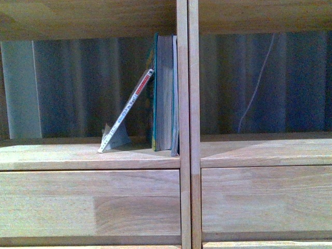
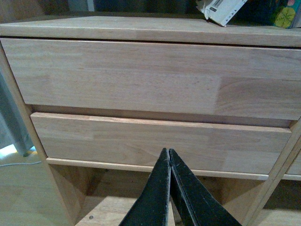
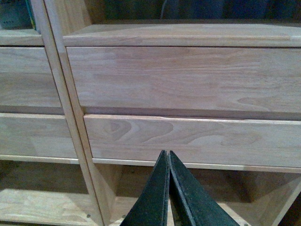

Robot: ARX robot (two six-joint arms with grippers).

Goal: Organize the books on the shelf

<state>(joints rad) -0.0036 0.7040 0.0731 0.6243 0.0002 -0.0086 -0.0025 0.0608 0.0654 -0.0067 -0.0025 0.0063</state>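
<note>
**Both jaws closed, books in the left compartment**

Closed and empty, the left gripper (image 2: pixel 169 151) has its two black fingers pressed together to a point, held low in front of the shelf (image 2: pixel 141 80). Its tip shows against the lower of two plain drawer fronts (image 2: pixel 155 141) in the left column. Closed the same way, the right gripper (image 3: pixel 169 153) grips nothing, and its tip lies at the bottom edge of the lower drawer front (image 3: pixel 197 139) in the right column, just right of the centre post (image 3: pixel 70 113).

Seen from the front, the centre post (image 1: pixel 188 124) splits the shelf (image 1: pixel 88 202) into two columns. Touching the post's left side stands the teal book (image 1: pixel 164 93), upright on the compartment floor, grey page edges facing out. A narrow grey-blue strip lies between its pages and the post; it may be the book's other cover, though the dim light leaves that unsure. Left of the teal book the booklet (image 1: pixel 127 111) leans steeply, its white-and-red spine facing out, its top resting against the teal book and its foot out on the floor away from the post. In the left wrist view the booklet's corner (image 2: pixel 221 10) shows on the board above the upper drawer front. Right of the post a thin pale cord (image 1: pixel 257 83) hangs behind the compartment.
</note>
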